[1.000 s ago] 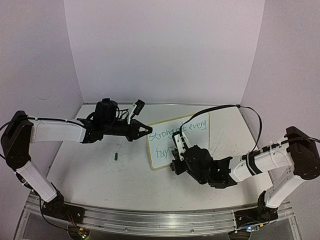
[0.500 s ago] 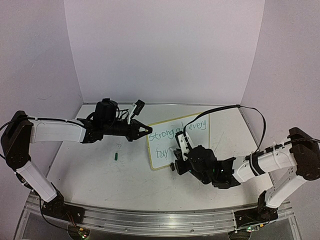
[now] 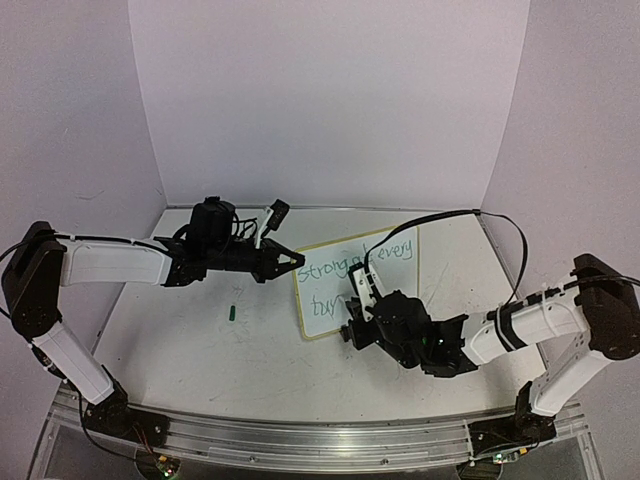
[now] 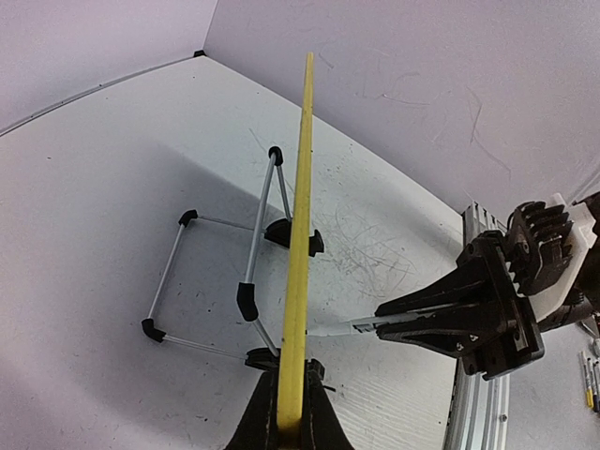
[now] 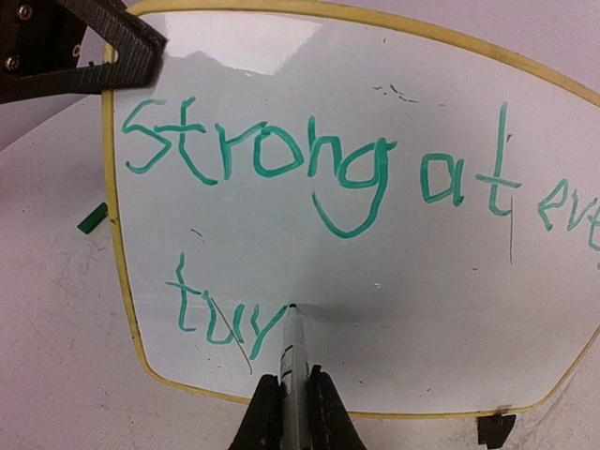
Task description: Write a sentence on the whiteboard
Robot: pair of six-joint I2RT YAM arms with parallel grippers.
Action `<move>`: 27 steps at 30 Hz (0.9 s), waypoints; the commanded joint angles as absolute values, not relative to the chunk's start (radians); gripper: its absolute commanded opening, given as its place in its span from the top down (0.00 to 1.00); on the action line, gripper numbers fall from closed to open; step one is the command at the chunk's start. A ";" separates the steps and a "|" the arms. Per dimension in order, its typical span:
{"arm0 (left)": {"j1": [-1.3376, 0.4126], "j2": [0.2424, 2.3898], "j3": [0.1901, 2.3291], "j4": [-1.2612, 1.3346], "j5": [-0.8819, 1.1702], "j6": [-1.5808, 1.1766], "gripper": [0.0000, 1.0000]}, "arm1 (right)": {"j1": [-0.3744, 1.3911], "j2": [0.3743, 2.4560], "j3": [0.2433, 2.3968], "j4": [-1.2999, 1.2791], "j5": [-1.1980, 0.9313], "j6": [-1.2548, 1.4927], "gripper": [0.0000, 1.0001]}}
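Writing step: midway through the second line; "strong at" and "every" sit above, "tu" plus a stroke reading as "r" sit below, and the rest of "turn." is not yet down.
Whiteboard (image 5: 422, 309): propped near upright on a wire stand (image 4: 251, 272) just right of the middle of the surface (image 3: 200, 350), face turned to the right arm so the nib meets it squarely.
Sentence (image 5: 319, 164): thin green letters, top line running across the board, second line starting at lower left.
Right claw (image 5: 286, 412): shut on a marker (image 5: 292, 352), pinched well back on the barrel so the nib stays in sight; nib at the board's face just right of the "r", seemingly touching.
Left claw (image 4: 291, 422): closed on the board's yellow side edge, probably as a brace so writing pressure cannot tip or slide it.
Marker cap (image 3: 233, 312): green, lying on the surface left of the board, apart from both arms.
Risk: by judgement, too firm a press could rock the board on its stand despite the brace.
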State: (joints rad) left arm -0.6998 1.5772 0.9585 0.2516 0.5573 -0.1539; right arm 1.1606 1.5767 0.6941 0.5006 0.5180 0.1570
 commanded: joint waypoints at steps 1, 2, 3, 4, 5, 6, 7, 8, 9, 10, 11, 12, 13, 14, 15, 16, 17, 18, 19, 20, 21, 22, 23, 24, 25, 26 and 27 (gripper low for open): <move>-0.696 1.533 0.995 0.259 0.528 -0.130 1.00 | 1.155 1.597 0.731 0.523 0.544 0.148 1.00; -0.696 1.533 0.995 0.259 0.528 -0.129 1.00 | 1.154 1.597 0.731 0.518 0.547 0.149 1.00; -0.697 1.533 0.994 0.259 0.529 -0.129 1.00 | 1.154 1.597 0.732 0.513 0.548 0.152 1.00; -0.697 1.532 0.994 0.259 0.529 -0.129 1.00 | 1.154 1.597 0.731 0.506 0.550 0.155 1.00; -0.696 1.532 0.995 0.259 0.529 -0.129 1.00 | 1.154 1.597 0.731 0.499 0.551 0.158 1.00; -0.696 1.532 0.995 0.259 0.529 -0.129 1.00 | 1.154 1.597 0.728 0.494 0.549 0.162 1.00; -0.696 1.533 0.996 0.259 0.528 -0.129 1.00 | 1.154 1.597 0.726 0.490 0.545 0.167 1.00; -0.696 1.534 0.996 0.259 0.528 -0.129 1.00 | 1.154 1.597 0.722 0.487 0.542 0.171 1.00; -0.696 1.535 0.995 0.259 0.528 -0.129 1.00 | 1.154 1.597 0.719 0.484 0.540 0.176 1.00; -0.696 1.535 0.996 0.259 0.529 -0.129 1.00 | 1.154 1.596 0.715 0.480 0.538 0.182 1.00; -0.696 1.535 0.995 0.260 0.529 -0.129 1.00 | 1.155 1.597 0.712 0.477 0.535 0.186 1.00; -0.696 1.535 0.994 0.259 0.528 -0.130 1.00 | 1.155 1.598 0.710 0.474 0.530 0.191 1.00; -0.696 1.535 0.995 0.259 0.529 -0.130 1.00 | 1.154 1.599 0.707 0.473 0.524 0.198 1.00; -0.697 1.535 0.995 0.259 0.529 -0.130 1.00 | 1.154 1.601 0.705 0.472 0.518 0.201 1.00; -0.697 1.535 0.995 0.259 0.529 -0.130 1.00 | 1.154 1.604 0.704 0.471 0.514 0.204 1.00; -0.696 1.534 0.995 0.259 0.530 -0.130 1.00 | 1.155 1.609 0.705 0.469 0.510 0.208 1.00; -0.696 1.534 0.995 0.259 0.529 -0.129 1.00 | 1.155 1.614 0.705 0.467 0.507 0.211 1.00; -0.696 1.533 0.995 0.259 0.529 -0.129 1.00 | 1.154 1.617 0.706 0.465 0.506 0.214 1.00; -0.696 1.532 0.996 0.259 0.529 -0.129 1.00 | 1.154 1.620 0.707 0.464 0.505 0.217 1.00; -0.697 1.531 0.995 0.259 0.528 -0.129 1.00 | 1.154 1.624 0.708 0.461 0.502 0.220 1.00; -0.697 1.531 0.994 0.259 0.529 -0.129 1.00 | 1.154 1.626 0.708 0.459 0.500 0.222 1.00; -0.696 1.531 0.994 0.259 0.529 -0.129 1.00 | 1.154 1.627 0.708 0.457 0.498 0.224 1.00; -0.696 1.531 0.993 0.259 0.528 -0.129 1.00 | 1.154 1.628 0.708 0.455 0.496 0.227 1.00; -0.697 1.531 0.993 0.258 0.528 -0.129 1.00 | 1.154 1.629 0.707 0.453 0.495 0.229 1.00; -0.696 1.531 0.993 0.258 0.528 -0.129 1.00 | 1.154 1.629 0.706 0.452 0.493 0.231 1.00; -0.697 1.531 0.994 0.258 0.528 -0.129 1.00 | 1.155 1.629 0.706 0.451 0.493 0.233 1.00; -0.697 1.532 0.994 0.258 0.528 -0.129 1.00 | 1.155 1.631 0.705 0.451 0.492 0.235 1.00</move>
State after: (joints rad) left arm -0.6994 1.5772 0.9585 0.2508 0.5564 -0.1528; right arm 1.1614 1.6083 0.6952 0.4610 0.4923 0.2115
